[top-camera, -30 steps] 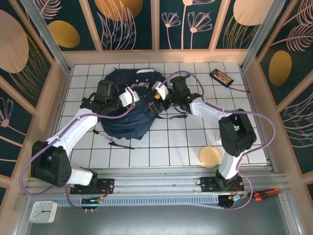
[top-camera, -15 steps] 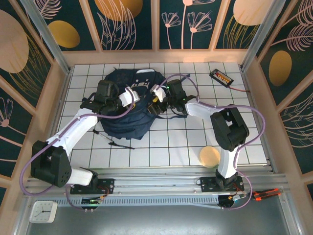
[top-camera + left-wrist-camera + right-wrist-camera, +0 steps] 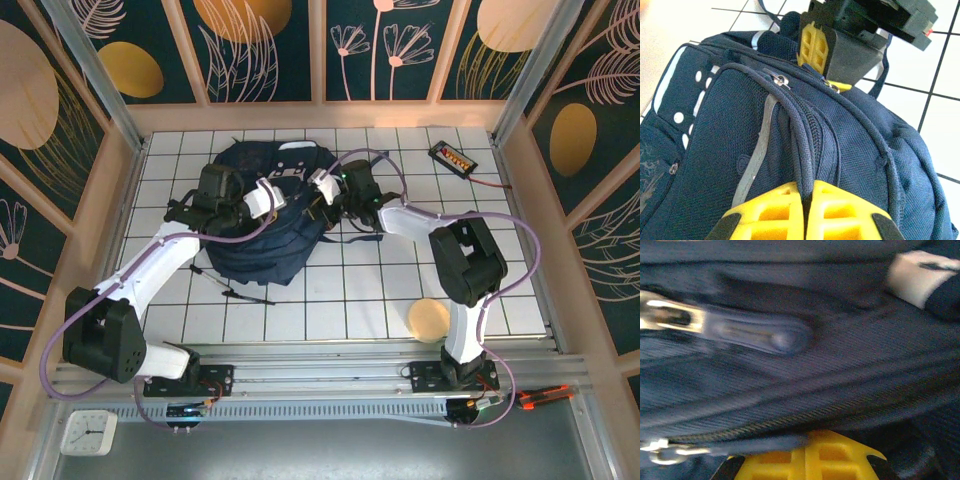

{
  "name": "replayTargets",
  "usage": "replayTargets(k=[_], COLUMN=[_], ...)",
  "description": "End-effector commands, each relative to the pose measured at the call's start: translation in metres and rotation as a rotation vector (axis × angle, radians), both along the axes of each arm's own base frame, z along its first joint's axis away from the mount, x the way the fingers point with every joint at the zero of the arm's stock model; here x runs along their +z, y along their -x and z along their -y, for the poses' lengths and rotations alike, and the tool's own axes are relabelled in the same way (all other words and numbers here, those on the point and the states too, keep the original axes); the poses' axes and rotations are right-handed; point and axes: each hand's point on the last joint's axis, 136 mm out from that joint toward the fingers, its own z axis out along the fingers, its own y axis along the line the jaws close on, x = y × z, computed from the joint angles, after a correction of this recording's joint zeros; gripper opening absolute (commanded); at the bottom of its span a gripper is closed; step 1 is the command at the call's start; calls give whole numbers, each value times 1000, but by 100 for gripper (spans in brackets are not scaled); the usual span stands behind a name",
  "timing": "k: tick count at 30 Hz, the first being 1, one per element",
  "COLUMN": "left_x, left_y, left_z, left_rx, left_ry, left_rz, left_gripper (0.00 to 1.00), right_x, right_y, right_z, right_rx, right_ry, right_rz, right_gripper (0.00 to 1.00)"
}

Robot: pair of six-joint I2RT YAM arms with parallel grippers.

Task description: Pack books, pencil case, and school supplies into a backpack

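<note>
The backpack (image 3: 265, 255) lies in the upper middle of the bench (image 3: 400, 290); it looks soft and floppy, so its cloth should bunch rather than hold shape. The left tool (image 3: 805, 197) is fully closed on a raised fold beside the zip. The right tool (image 3: 807, 452) is closed at the zip edge, apparently on a pull tab (image 3: 740, 445), likely a surer hold than flat panels.
</note>
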Motion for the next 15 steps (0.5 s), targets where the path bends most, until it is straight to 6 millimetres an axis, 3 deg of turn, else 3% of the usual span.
replayTargets(k=[1, 5, 8, 9, 11, 12, 15], left_x=[16, 10, 15, 19, 25, 27, 29], left_y=[14, 18, 15, 13, 10, 9, 9], left_z=[12, 9, 11, 11, 13, 13, 14], left_rx=[-81, -77, -65, -60, -55, -52, -55], left_ry=[26, 8, 24, 32, 42, 48, 53], left_rz=[62, 68, 76, 79, 87, 87, 85], left_gripper=[0, 0, 0, 0, 0, 0, 0], right_x=[4, 8, 22, 27, 31, 30, 26], right_y=[-39, -68, -55, -44, -20, -12, 9], right_z=[34, 44, 28, 21, 14, 13, 7], right_rx=[-121, -160, -52, 0, 57, 66, 118], right_ry=[51, 81, 2, -27, -33, -33, -80], right_rz=[13, 28, 30, 43, 111, 127, 52], right_gripper=[0, 0, 0, 6, 47, 56, 59])
